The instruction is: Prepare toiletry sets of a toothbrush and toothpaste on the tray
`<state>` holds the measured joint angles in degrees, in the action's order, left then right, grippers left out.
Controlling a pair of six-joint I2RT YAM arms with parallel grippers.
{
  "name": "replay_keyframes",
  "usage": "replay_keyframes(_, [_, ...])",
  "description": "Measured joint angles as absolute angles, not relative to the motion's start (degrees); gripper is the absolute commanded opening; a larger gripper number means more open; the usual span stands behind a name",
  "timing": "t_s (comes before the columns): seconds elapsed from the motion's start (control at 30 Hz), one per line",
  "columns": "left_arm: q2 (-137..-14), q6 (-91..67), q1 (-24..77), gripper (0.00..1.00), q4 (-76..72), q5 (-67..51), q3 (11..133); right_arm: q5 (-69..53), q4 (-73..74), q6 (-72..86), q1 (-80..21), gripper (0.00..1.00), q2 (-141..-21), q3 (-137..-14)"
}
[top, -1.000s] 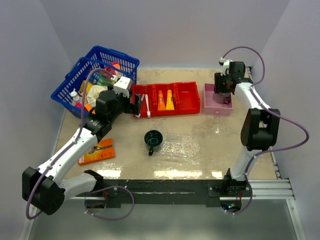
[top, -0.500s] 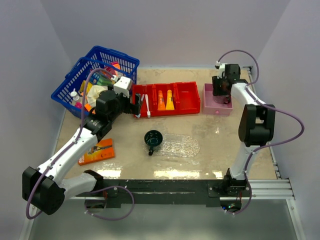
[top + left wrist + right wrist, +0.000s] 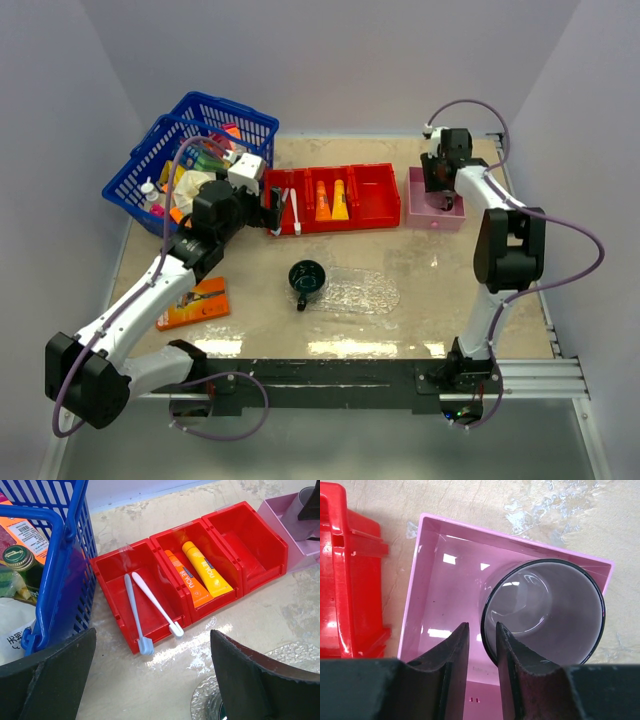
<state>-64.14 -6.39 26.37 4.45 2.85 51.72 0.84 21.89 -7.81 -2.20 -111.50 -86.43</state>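
Note:
Two white toothbrushes (image 3: 134,611) (image 3: 156,606) lie in the left compartment of the red bin (image 3: 250,535), their heads over its front lip. An orange tube (image 3: 187,580) and a yellow-orange tube (image 3: 207,572) lie in the middle compartment. My left gripper (image 3: 152,640) is open wide and empty, just in front of the toothbrush heads; in the top view it (image 3: 272,212) is at the bin's left end. The clear tray (image 3: 368,293) lies at mid-table. My right gripper (image 3: 482,626) hangs over the pink box (image 3: 427,605) with its jaws a narrow gap apart.
A grey see-through cup (image 3: 555,615) stands in the pink box (image 3: 450,215), its rim beside my right fingers. A dark green cup (image 3: 307,278) sits at the tray's left end. A blue basket (image 3: 160,150) of items stands far left. An orange razor pack (image 3: 195,302) lies front left.
My right wrist has shifted a little left and down over the pink box. The left arm and the toiletries have not moved.

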Motion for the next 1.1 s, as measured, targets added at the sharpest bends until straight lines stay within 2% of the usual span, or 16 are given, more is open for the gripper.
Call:
replay_keyframes(0.17, [-64.2, -6.4, 26.4, 1.00, 4.5, 2.9, 51.7, 1.6, 21.8, -8.0, -2.2, 0.21, -112.9, -86.7])
replay_keyframes(0.23, [-64.2, -6.4, 26.4, 1.00, 4.5, 2.9, 51.7, 1.8, 21.6, -8.0, -2.2, 0.13, -113.3, -86.7])
replay_keyframes(0.5, [-64.8, -6.4, 26.4, 1.00, 4.5, 2.9, 51.7, 2.0, 22.6, -8.3, -2.2, 0.00, -114.5, -88.3])
replay_keyframes(1.1, [-65.5, -6.4, 26.4, 1.00, 5.3, 2.9, 51.7, 1.8, 22.9, -9.8, -2.3, 0.00, -114.0, -88.5])
